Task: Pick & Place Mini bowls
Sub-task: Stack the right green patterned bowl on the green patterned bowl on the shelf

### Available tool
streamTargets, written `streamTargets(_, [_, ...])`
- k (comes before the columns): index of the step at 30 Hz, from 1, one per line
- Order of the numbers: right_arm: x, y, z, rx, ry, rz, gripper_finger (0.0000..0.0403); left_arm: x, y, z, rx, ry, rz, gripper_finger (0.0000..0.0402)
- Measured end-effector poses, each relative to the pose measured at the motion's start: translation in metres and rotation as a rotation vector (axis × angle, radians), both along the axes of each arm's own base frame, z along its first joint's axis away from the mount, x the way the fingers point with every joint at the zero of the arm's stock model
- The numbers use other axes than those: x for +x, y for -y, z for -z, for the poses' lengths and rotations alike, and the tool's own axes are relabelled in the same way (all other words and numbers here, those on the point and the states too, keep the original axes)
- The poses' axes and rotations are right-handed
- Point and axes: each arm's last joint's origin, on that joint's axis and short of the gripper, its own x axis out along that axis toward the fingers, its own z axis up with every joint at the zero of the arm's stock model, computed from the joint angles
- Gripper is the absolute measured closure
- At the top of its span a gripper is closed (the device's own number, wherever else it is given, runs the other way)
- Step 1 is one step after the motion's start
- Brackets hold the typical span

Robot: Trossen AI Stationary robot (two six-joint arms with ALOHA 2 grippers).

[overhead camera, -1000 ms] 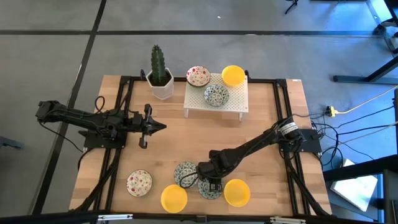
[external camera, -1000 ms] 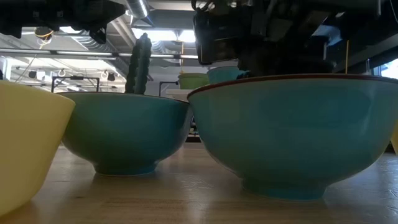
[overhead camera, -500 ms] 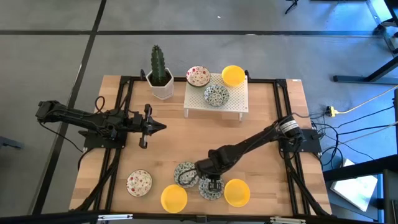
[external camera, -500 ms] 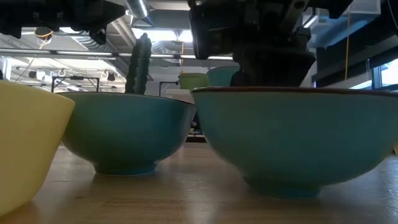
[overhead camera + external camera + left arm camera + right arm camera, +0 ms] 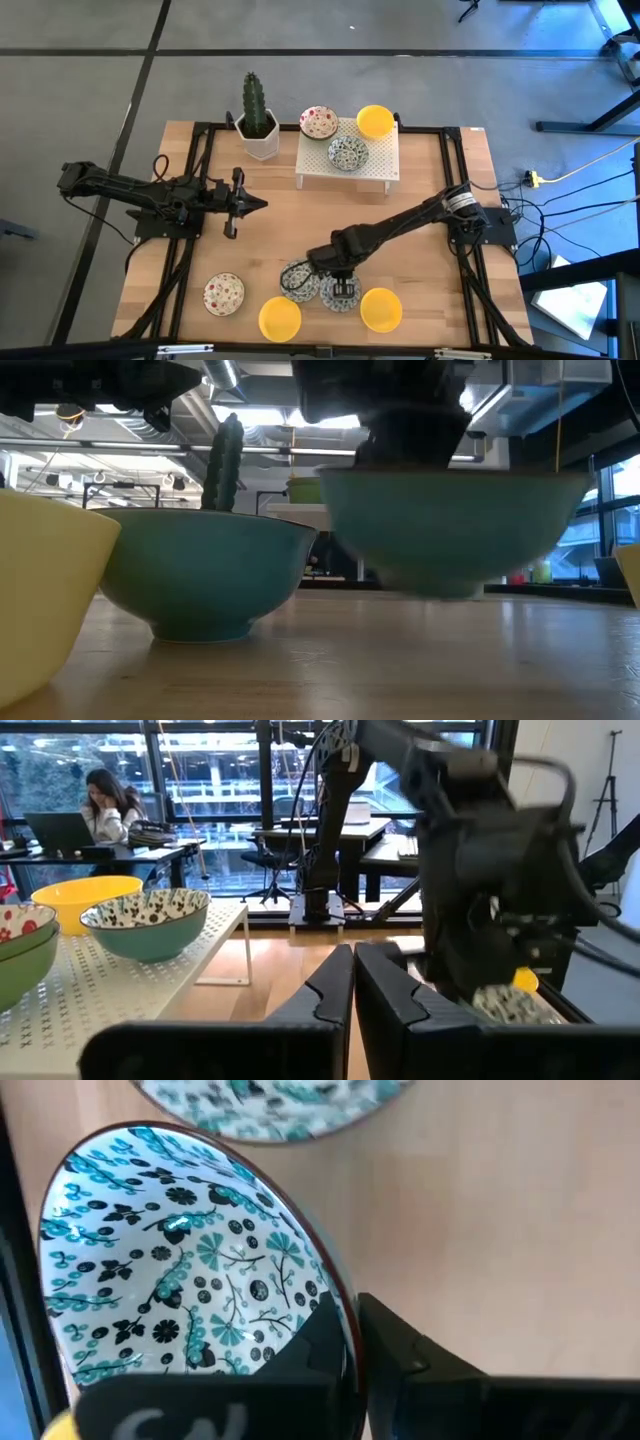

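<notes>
Mini bowls sit in two groups on the wooden table (image 5: 420, 200): three on the white perforated rack (image 5: 385, 160) at the upper middle of the high view, five along the lower edge. The one in play is a blue-green patterned bowl (image 5: 340, 291) at the lower middle of that view, between another patterned bowl (image 5: 298, 279) and a yellow bowl (image 5: 381, 309). The right pincer (image 5: 338, 280) is closed on its rim; the right wrist view shows one dark finger inside the wall and one outside, with the bowl (image 5: 190, 1280) just ahead of them. In the low view this bowl (image 5: 450, 530) hangs clear of the table, its foot above the wood, while its neighbour (image 5: 205, 570) rests flat. The step in hand appears to be the lift straight after the grasp. The next move probably calls for raising the bowl higher, then carrying it up the frame to the rack, keeping clear of the bowls already there and of the cactus pot (image 5: 258, 135). The bowl is round, so it has no long axis; its mouth faces upward and looks close to level, held by one edge only, so it could tip. The left pincer (image 5: 262, 204) waits closed at the middle left, holding nothing
</notes>
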Motion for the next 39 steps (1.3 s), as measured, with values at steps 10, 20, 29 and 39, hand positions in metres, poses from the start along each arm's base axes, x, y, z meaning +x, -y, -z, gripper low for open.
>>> streamTargets(10, [-0.001,0.035,-0.087,-0.169,0.022,0.006,0.0385,0.0,0.0,-0.003,0.048,0.024,-0.008,0.0392])
streamTargets(20, [-0.032,0.144,-0.187,-0.284,0.238,0.173,0.0385,0.0,0.001,-0.001,0.057,0.012,0.022,0.0389])
streamTargets(29, [-0.083,0.246,-0.22,-0.278,0.298,0.544,0.0385,0.0,0.0,-0.004,0.177,0.038,-0.004,0.0395])
streamTargets(39, [-0.086,0.289,-0.207,0.007,0.296,0.606,0.0385,-0.001,0.001,-0.007,0.183,0.076,0.024,0.0396])
